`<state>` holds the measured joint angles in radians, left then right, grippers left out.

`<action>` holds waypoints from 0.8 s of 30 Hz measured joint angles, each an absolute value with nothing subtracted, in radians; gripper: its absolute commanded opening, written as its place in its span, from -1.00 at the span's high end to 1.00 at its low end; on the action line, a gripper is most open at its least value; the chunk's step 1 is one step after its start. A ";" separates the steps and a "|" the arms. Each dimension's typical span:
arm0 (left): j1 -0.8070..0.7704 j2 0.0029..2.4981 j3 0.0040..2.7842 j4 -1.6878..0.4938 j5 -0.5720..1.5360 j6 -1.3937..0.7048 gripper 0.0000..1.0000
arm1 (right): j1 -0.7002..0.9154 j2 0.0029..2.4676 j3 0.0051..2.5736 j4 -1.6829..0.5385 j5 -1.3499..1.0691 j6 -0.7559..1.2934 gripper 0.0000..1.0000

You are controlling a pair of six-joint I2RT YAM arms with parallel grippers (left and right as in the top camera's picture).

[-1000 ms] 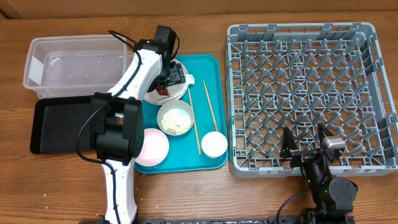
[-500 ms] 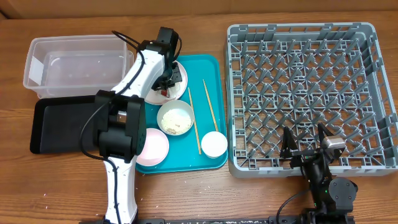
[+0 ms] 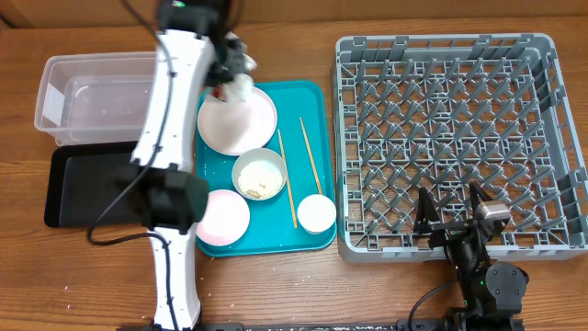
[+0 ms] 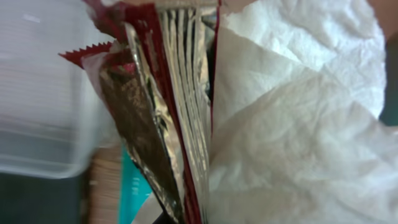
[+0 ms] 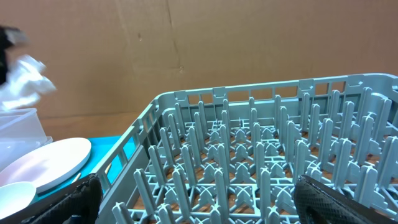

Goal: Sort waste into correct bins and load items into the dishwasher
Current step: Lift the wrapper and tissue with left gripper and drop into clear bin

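Note:
My left gripper [image 3: 231, 75] is shut on the crumpled red wrapper [image 4: 168, 112] and the white napkin [image 4: 292, 124] together, holding them in the air over the back left corner of the teal tray, beside the clear tub [image 3: 101, 97]. The bare white plate [image 3: 239, 124] lies below them. A bowl with rice scraps [image 3: 260, 175], a pink plate [image 3: 223, 218], a small white cup [image 3: 316, 213] and two chopsticks [image 3: 310, 156] lie on the tray. My right gripper [image 3: 450, 225] is open at the grey dish rack's [image 3: 450, 138] front edge, holding nothing.
The flat black tray [image 3: 87, 184] lies in front of the clear tub on the left. The teal tray [image 3: 312, 92] sits between the bins and the rack. A cardboard wall [image 5: 186, 43] stands behind the table. The left arm stretches over the tray's left side.
The left gripper has shut on the wrapper and napkin that lay on the white plate and lifted them up and to the back left. The right arm has not moved.

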<state>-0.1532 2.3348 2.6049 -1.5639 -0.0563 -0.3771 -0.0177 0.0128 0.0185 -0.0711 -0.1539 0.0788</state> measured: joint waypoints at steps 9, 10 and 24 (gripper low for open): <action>0.154 2.326 2.585 -1.564 -0.059 -0.366 0.85 | -0.018 0.013 0.019 -0.072 -0.154 0.078 -0.99; 0.180 2.326 2.563 -1.546 -0.062 -0.366 0.81 | -0.018 0.013 0.019 -0.072 -0.154 0.078 -1.00; 0.262 2.334 2.301 -1.353 -0.048 -0.266 -0.89 | -0.018 0.013 0.019 -0.072 -0.154 0.078 -1.00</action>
<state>0.2615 2.3344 2.3013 -1.3525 -0.0483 -0.2665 -0.0177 0.0128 0.0185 -0.0719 -0.1535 0.0784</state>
